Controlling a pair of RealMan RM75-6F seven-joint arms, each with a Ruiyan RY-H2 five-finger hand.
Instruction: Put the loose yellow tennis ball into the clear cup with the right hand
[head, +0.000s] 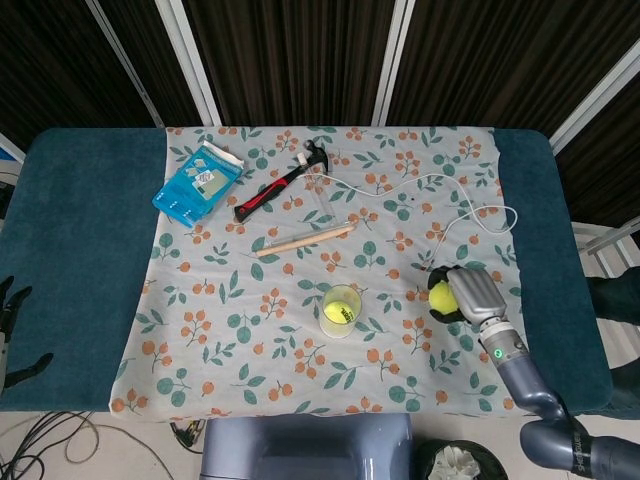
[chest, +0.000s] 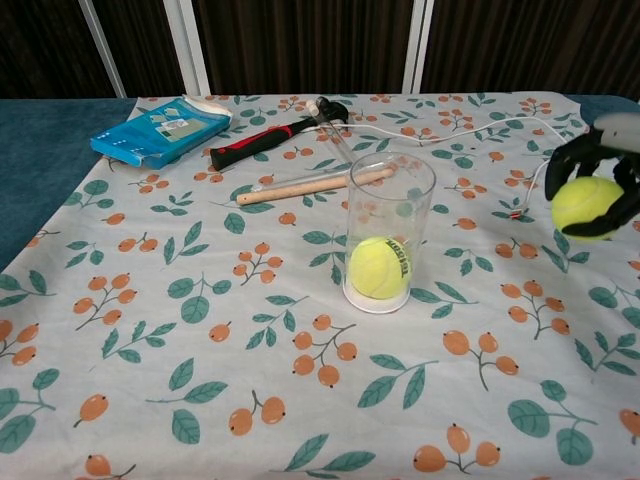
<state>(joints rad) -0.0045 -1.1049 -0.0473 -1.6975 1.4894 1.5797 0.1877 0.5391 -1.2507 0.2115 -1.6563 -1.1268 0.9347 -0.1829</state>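
My right hand (chest: 598, 178) grips the loose yellow tennis ball (chest: 585, 205) and holds it lifted above the cloth at the right edge; from the head camera that hand (head: 470, 296) and ball (head: 440, 296) lie right of the cup. The clear cup (chest: 389, 232) stands upright mid-cloth with another yellow ball (chest: 379, 267) inside it; the head view looks down into the cup (head: 340, 310). My left hand (head: 12, 322) hangs at the far left edge, off the table, fingers apart and holding nothing.
A red-handled hammer (chest: 277, 134), a wooden stick (chest: 303, 185), a blue packet (chest: 160, 130) and a white cable (chest: 545, 140) lie on the far half of the floral cloth (chest: 200, 330). Blue table surface (head: 80, 250) flanks the cloth.
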